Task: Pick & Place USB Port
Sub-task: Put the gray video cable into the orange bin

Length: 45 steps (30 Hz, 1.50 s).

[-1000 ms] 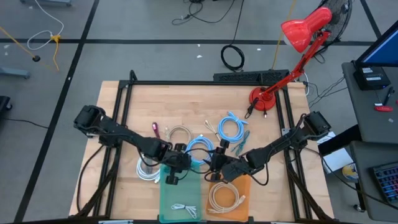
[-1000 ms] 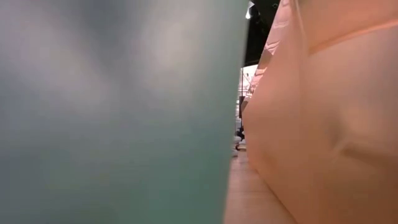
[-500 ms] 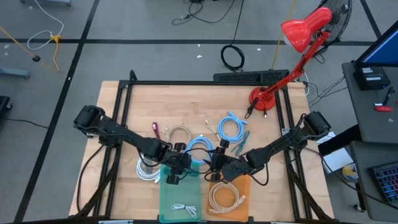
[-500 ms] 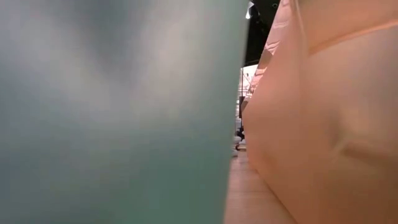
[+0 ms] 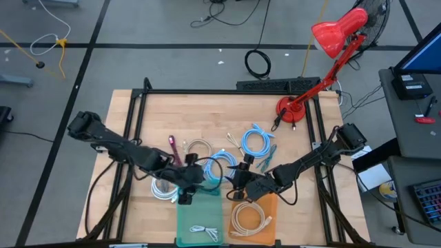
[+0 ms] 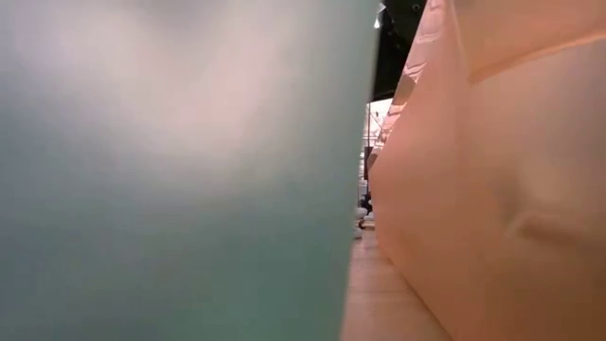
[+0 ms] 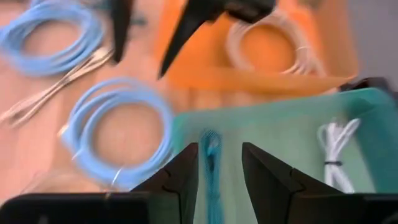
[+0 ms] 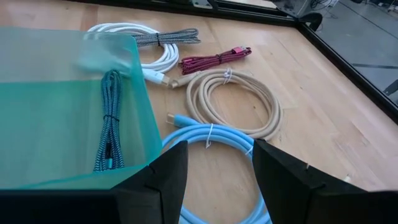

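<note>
Table (image 5: pixel 207 114) far quarter mostly bare; cables (image 5: pixel 256 143) crowd bins (image 5: pixel 200 220).

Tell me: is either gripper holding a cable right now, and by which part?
Nothing is held. The left gripper stands open above the braided teal cable lying in the translucent green bin; the right gripper is open too.
</note>
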Available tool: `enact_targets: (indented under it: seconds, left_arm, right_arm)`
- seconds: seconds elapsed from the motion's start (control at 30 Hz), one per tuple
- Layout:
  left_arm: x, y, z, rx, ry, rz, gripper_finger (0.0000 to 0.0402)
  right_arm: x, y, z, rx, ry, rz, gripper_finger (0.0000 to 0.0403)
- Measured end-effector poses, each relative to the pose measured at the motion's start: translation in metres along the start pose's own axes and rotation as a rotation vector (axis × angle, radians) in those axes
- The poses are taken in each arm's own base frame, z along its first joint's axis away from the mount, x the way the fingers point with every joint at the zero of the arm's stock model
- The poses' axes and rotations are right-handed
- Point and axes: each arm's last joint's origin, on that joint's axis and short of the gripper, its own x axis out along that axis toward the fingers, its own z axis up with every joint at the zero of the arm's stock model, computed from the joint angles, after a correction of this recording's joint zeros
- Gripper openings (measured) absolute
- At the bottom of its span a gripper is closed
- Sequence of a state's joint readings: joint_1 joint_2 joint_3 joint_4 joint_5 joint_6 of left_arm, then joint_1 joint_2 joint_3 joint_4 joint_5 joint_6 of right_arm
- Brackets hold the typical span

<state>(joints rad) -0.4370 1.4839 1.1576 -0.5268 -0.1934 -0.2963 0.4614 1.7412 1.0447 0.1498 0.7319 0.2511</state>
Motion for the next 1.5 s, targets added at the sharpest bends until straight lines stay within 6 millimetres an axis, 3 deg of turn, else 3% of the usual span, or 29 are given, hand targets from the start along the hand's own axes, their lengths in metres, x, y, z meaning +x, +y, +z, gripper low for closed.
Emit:
enact_targets:
  seconds: [0.27,0.53,0.73,0.87,0.97,1.2,1.37,1.5]
  left_arm:
    - [-0.022,-0.025,-0.033,-0.076,0.06,0.288,0.0127]
    - [-0.034,-0.051,-0.067,-0.09,-0.096,0.489,0.0127]
    - [-0.026,-0.043,-0.1,-0.178,-0.076,0.579,0.0127]
    - [-0.025,-0.033,-0.118,-0.219,0.042,0.626,0.0127]
    - [-0.033,-0.02,-0.12,-0.231,0.118,0.691,0.0127]
    - [-0.056,0.014,-0.103,-0.432,0.039,0.722,0.0127]
    - [-0.069,0.025,-0.098,-0.507,-0.015,0.709,0.0127]
    - [-0.073,0.021,-0.098,-0.475,-0.087,0.71,0.0127]
  right_arm:
    - [0.009,-0.012,-0.003,0.117,0.045,-0.048,0.0169]
    - [0.031,-0.055,-0.001,0.286,0.147,-0.122,0.0169]
    - [0.047,-0.088,0.008,0.33,0.161,-0.132,0.0169]
    - [0.055,-0.104,0.017,0.329,0.161,-0.141,0.0169]
    - [0.06,-0.114,0.03,0.339,0.12,-0.14,0.0169]
    - [0.071,-0.146,0.056,0.387,0.048,-0.168,0.0169]
    - [0.083,-0.17,0.059,0.426,0.015,-0.105,0.0169]
    - [0.096,-0.181,0.045,0.425,0.091,-0.053,0.0169]
